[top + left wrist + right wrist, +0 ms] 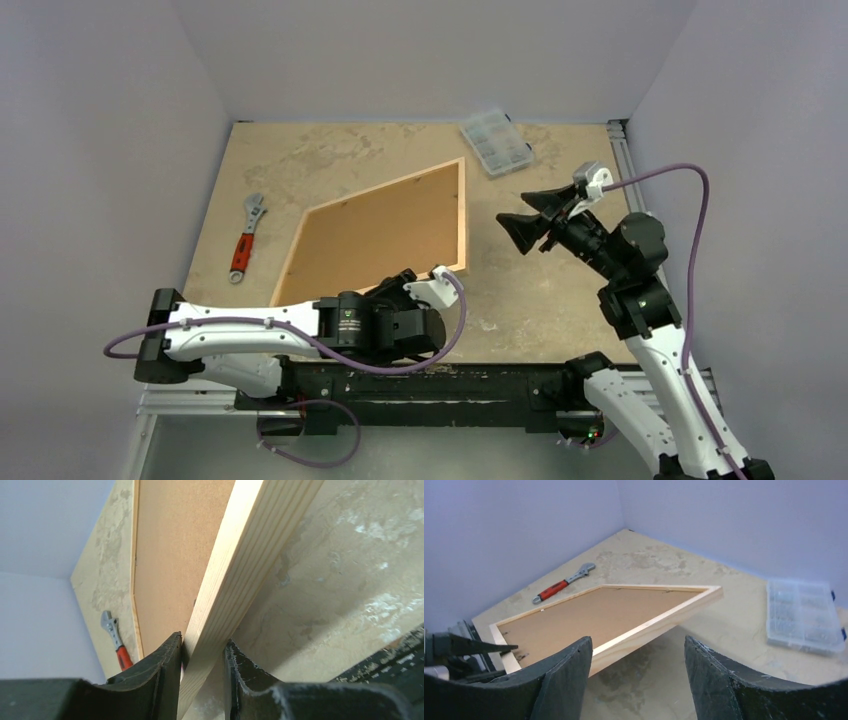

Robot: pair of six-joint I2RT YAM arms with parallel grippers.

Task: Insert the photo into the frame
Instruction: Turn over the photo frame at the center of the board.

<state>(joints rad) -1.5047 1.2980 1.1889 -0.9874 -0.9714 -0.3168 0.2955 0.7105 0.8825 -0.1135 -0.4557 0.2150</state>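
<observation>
The frame [462,215] of light wood lies back-up in the middle of the table, with a brown backing board [385,235] filling it. My left gripper [415,285] is shut on the frame's near rail [250,555], one finger on each side of the wood [202,645]. In the right wrist view the frame [659,622] is tilted, its near side raised off the table with a shadow under it. My right gripper [515,233] hangs open to the right of the frame, above the table, with nothing between its fingers [636,642]. The photo is hidden or out of view.
A wrench with a red handle [246,237] lies left of the frame, also visible as the wrench [564,583]. A clear parts box [495,142] sits at the back right, near the wall. Purple walls close in the table on three sides.
</observation>
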